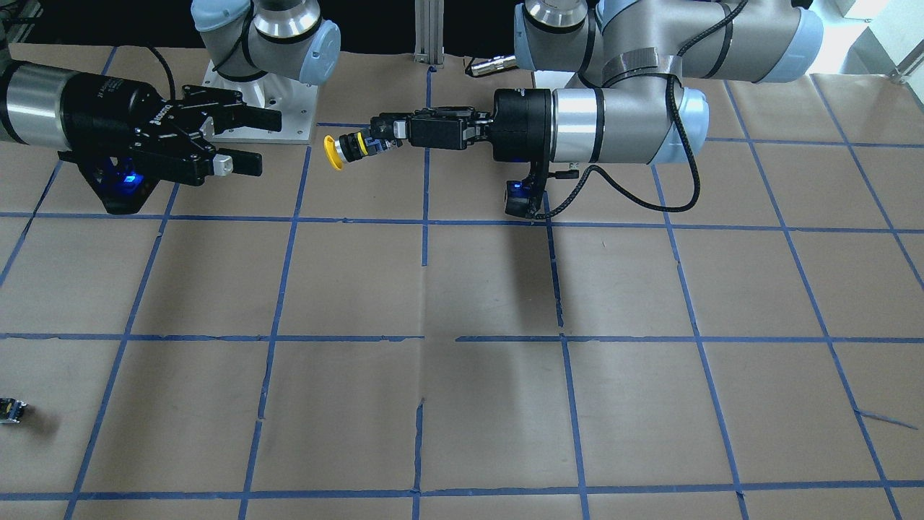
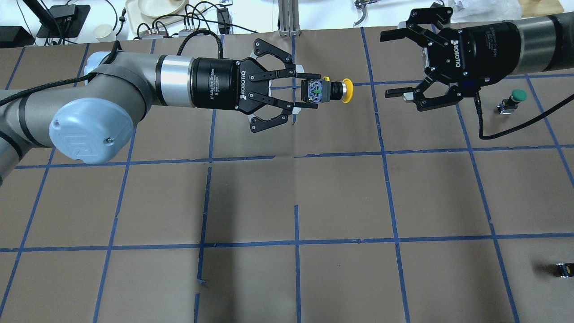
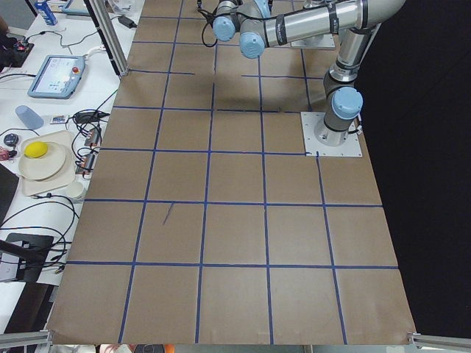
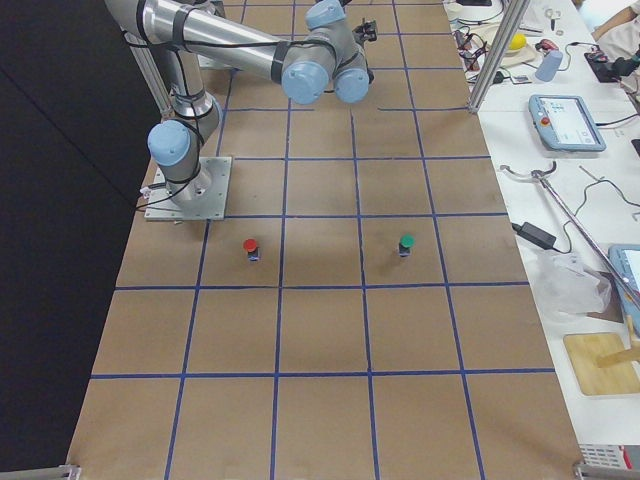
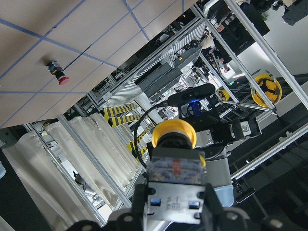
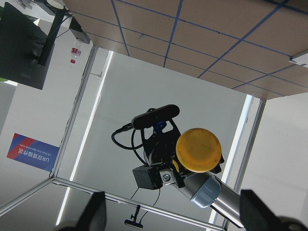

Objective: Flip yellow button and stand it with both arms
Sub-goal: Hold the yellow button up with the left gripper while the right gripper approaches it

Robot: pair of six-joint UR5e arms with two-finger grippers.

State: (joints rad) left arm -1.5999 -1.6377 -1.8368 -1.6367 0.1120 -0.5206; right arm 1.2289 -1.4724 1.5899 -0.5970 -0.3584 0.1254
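Observation:
My left gripper (image 2: 309,92) is shut on the black-and-grey body of the yellow button (image 2: 332,91) and holds it level above the table. The yellow cap points toward my right gripper (image 2: 390,65), which is open and empty, a short gap away. In the front-facing view the button (image 1: 345,149) sticks out of the left gripper (image 1: 379,136) toward the open right gripper (image 1: 261,142). The left wrist view shows the button (image 5: 174,154) clamped between the fingers. The right wrist view shows the yellow cap (image 6: 198,149) facing it between its spread fingers (image 6: 94,214).
A green-capped button (image 2: 515,99) stands on the table under my right arm; it also shows in the right side view (image 4: 406,244). A red-capped button (image 4: 251,246) stands near it. The tiny dark part (image 2: 564,269) at the near right is the red-capped button's base. The table is brown paper with a blue tape grid.

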